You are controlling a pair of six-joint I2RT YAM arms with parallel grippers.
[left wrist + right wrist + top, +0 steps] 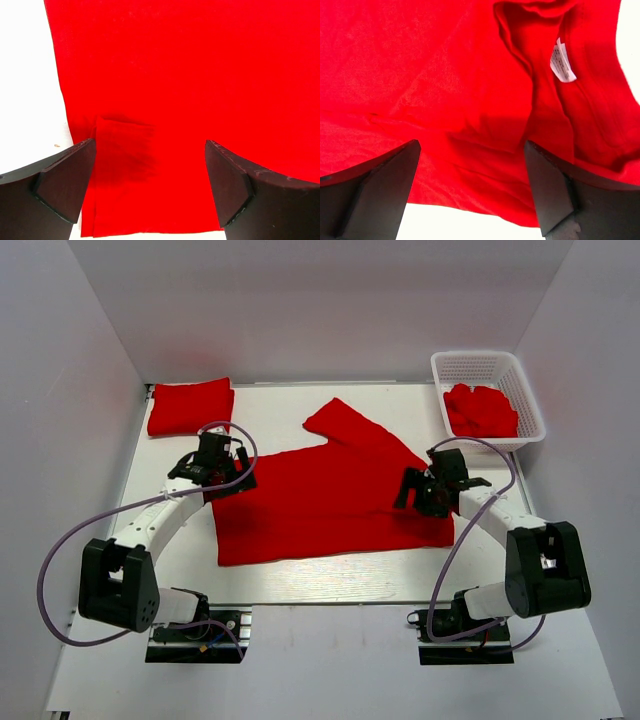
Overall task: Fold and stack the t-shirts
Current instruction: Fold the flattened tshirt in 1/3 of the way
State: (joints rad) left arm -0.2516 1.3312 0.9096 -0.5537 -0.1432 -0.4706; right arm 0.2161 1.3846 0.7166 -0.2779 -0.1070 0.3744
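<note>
A red t-shirt lies spread across the middle of the table, one sleeve pointing up toward the back. My left gripper is open above its left edge; the left wrist view shows flat cloth with a small folded flap between the fingers. My right gripper is open over the shirt's right end; the right wrist view shows wrinkled cloth, the collar and a white label. A folded red t-shirt lies at the back left. More red shirts sit crumpled in the basket.
The white lattice basket stands at the back right corner. White walls enclose the table on the left, back and right. Purple cables loop from each arm. The arm bases sit at the near edge.
</note>
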